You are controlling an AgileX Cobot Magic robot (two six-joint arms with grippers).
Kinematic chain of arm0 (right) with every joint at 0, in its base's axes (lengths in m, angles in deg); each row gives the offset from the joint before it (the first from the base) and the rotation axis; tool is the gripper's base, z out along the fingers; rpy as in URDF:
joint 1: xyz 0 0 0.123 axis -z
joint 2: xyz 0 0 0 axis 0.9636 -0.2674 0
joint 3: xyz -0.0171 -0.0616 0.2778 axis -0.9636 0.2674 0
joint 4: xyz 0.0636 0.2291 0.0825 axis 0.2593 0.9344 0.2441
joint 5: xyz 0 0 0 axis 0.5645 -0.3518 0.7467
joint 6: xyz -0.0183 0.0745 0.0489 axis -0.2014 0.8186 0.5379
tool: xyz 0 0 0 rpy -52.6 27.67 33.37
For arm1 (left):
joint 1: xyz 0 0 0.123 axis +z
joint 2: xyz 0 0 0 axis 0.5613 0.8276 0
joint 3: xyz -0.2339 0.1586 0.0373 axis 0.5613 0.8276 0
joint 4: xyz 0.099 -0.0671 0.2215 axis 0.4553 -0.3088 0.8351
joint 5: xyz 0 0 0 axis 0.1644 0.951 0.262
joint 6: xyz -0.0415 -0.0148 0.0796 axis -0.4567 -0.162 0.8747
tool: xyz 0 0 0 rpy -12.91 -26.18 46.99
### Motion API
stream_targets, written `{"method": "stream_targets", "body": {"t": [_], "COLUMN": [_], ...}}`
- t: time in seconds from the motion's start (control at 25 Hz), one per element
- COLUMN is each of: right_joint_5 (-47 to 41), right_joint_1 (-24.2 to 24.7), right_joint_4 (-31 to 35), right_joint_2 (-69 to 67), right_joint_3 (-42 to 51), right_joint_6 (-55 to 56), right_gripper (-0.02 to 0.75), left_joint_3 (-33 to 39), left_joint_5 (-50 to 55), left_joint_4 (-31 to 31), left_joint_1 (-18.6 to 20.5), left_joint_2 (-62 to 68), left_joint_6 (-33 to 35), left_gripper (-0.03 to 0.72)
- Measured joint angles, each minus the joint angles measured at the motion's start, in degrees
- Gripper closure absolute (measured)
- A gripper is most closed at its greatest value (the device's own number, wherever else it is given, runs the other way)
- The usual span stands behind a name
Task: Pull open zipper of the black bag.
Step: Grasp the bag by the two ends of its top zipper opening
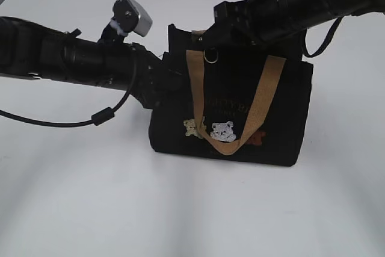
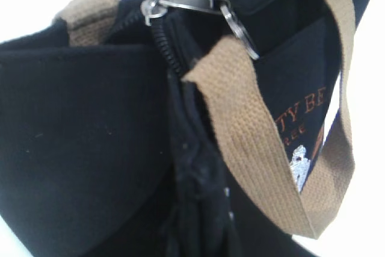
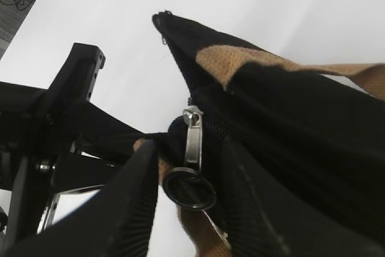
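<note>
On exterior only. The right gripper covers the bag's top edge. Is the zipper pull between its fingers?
Observer: Yes. The right wrist view shows the zipper pull lying between the fingers of the right gripper. I can't tell if they press on it.
Operator: Ring caught on anything?
Observer: No. In the left wrist view the ring hangs free off the tab's end, just above the tan handle.
Operator: Left side anchored?
Observer: The right wrist view shows fabric from the end of the black bag drawn taut into the left gripper.
</note>
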Motion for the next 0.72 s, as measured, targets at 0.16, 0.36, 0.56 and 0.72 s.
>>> {"method": "stream_targets", "body": {"t": [0.16,0.36,0.56,0.72], "right_joint_5": [0.66,1.31,1.64,1.36], "right_joint_1": [-0.17,-0.17,-0.24,0.25], "right_joint_4": [0.00,0.00,-0.10,0.01], "right_joint_2": [-1.39,-3.40,-4.12,-4.06], "right_joint_3": [-0.36,-2.55,-3.20,-3.27], "right_joint_6": [0.13,1.36,1.56,1.95], "right_gripper": [0.446,0.447,0.589,0.739], "left_joint_3": [0.00,0.00,0.00,0.00], "left_joint_5": [-0.15,-0.58,-0.75,-0.64], "left_joint_4": [0.00,-0.39,-0.51,-0.51], "left_joint_1": [0.00,0.00,0.00,0.00], "left_joint_2": [0.00,0.00,0.00,0.00], "left_joint_6": [0.00,0.00,0.00,0.00], "left_gripper": [0.622,0.622,0.622,0.622]}}
